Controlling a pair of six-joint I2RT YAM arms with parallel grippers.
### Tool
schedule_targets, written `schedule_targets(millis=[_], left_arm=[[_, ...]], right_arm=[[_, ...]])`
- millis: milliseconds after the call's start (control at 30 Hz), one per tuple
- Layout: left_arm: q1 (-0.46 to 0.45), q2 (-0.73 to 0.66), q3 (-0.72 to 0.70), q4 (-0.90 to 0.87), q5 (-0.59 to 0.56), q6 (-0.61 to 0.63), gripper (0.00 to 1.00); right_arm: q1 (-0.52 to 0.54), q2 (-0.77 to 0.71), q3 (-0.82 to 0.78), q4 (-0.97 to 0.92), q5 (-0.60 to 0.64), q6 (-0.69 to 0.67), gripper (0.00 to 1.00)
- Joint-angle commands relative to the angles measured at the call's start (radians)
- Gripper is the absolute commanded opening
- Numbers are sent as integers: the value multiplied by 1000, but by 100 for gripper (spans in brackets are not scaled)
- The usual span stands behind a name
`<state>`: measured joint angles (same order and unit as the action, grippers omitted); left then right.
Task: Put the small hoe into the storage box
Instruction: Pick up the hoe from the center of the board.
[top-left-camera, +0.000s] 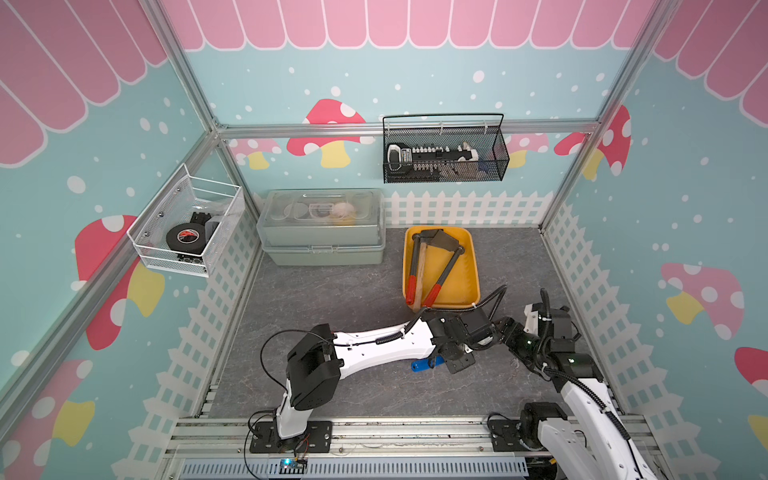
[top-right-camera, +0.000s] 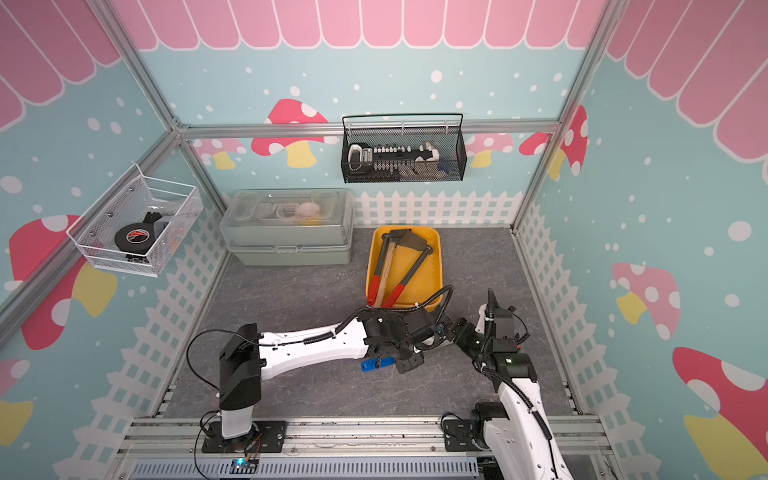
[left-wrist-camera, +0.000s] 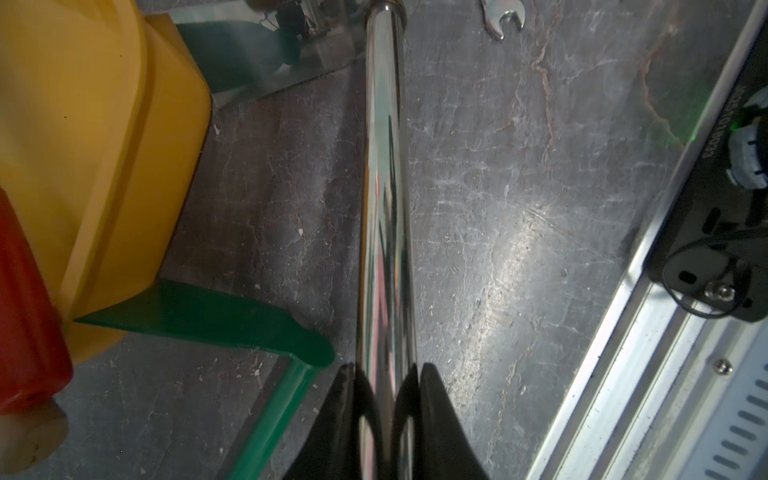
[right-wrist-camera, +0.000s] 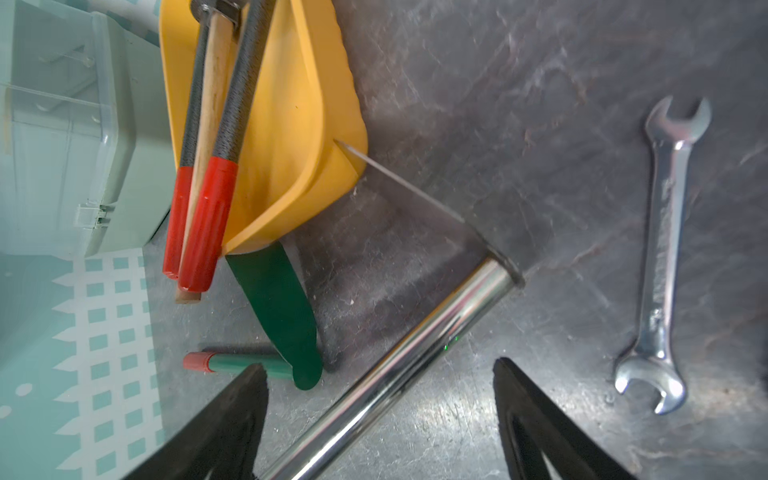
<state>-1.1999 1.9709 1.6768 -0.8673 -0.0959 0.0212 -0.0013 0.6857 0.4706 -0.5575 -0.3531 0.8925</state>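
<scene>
Firmly, left gripper (left-wrist-camera: 386, 370) clamps small hoe (left-wrist-camera: 384, 187); right gripper (right-wrist-camera: 379, 363) gapes.

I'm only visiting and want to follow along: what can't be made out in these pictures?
- Top views: the left gripper and the shiny rod it clamps are hidden under the arms.
- Left wrist view: the wrench is cut off by the edge.
- Top views: contents of the black basket are too small.
</scene>
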Motion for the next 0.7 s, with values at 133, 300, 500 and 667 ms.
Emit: schedule_targets(millis=[133,300,500,667], left_arm=[[2,37,60,34,-24,-20,0],[2,55,73,33,-13,-27,0],[2,74,96,16,5,-46,0],[-2,94,113,10,24,-60,0]], right_arm=[[-6,-110,-75,12,-37,192,83],[-6,-119,-146,81,-70,275,83],[-6,-121,-197,170,-92,372,82],[-5,-99,-226,254,-105,424,81]])
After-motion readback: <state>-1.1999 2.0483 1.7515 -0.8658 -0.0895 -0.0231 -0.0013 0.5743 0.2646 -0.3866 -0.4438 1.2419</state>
